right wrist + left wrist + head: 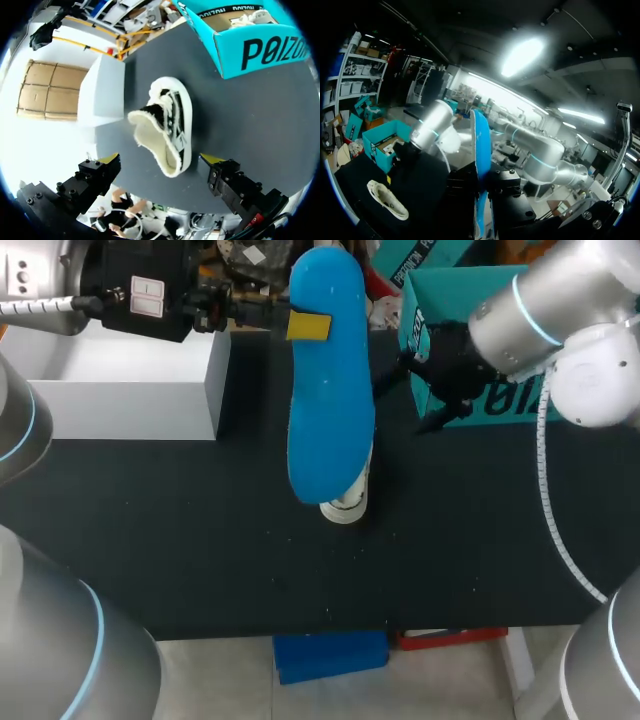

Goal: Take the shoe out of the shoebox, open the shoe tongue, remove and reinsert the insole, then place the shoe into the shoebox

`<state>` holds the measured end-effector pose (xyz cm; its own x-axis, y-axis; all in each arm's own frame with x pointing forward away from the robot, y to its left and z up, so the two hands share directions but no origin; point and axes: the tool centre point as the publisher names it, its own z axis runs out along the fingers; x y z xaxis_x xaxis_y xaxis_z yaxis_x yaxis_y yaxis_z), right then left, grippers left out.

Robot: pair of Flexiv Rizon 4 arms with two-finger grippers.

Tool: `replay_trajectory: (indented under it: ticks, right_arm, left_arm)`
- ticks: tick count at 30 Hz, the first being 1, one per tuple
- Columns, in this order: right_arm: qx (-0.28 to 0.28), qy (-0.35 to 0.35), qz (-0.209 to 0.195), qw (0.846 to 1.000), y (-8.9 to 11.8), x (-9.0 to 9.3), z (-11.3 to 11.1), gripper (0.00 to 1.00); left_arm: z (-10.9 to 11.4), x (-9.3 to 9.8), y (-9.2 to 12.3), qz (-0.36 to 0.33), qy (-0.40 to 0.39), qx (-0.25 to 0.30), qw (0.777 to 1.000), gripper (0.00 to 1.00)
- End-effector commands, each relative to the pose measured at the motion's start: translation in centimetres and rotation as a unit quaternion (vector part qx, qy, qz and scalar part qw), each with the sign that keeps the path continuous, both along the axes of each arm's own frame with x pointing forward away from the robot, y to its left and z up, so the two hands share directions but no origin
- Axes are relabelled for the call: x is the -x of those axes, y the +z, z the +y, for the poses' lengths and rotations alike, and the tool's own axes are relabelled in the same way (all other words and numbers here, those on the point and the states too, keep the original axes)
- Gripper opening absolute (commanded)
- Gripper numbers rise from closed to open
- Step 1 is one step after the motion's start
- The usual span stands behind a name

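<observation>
Gripping the blue insole [330, 390] near one end, the left gripper [308, 326] is closed on it, with one yellow tip pressed flat against the face turned to the head camera. It holds the insole lifted above the black table [200, 540]. In the left wrist view the insole stands edge-on between the fingers. Under it the shoe [162, 130] rests on the table, white with a black side panel and a fleecy lining, its opening turned up toward the right wrist camera. In the head view only one white end of it shows past the insole. The right gripper [161, 159] hangs over the shoe with its fingers spread wide, one yellow tip to each side and neither touching it. The teal shoebox [240, 42] stands open on the table beyond the shoe, apart from it, with something white inside. A white box [130, 390] sits at the table's left side.
</observation>
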<state>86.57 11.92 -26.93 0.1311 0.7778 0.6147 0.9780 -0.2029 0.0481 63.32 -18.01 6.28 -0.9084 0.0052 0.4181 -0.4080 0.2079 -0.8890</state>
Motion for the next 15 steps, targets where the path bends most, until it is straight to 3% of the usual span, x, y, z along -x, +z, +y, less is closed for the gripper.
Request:
replay_trajectory:
  ticks: [1,7,15]
  right_arm:
    - [-0.164,0.012,-0.003,0.986,0.2,0.4,-1.7,1.0]
    - [-0.252,0.017,-0.012,0.968,0.9,0.7,-2.2,1.0]
    - [-0.315,0.017,-0.016,0.949,1.2,1.0,-2.6,1.0]
  left_arm:
    - [-0.1,0.0,0.1,0.001,0.001,-0.002,1.0,0.0]
    - [-0.1,0.0,0.1,0.001,0.001,-0.002,1.0,0.0]
    - [-0.1,0.0,0.1,0.001,0.001,-0.002,1.0,0.0]
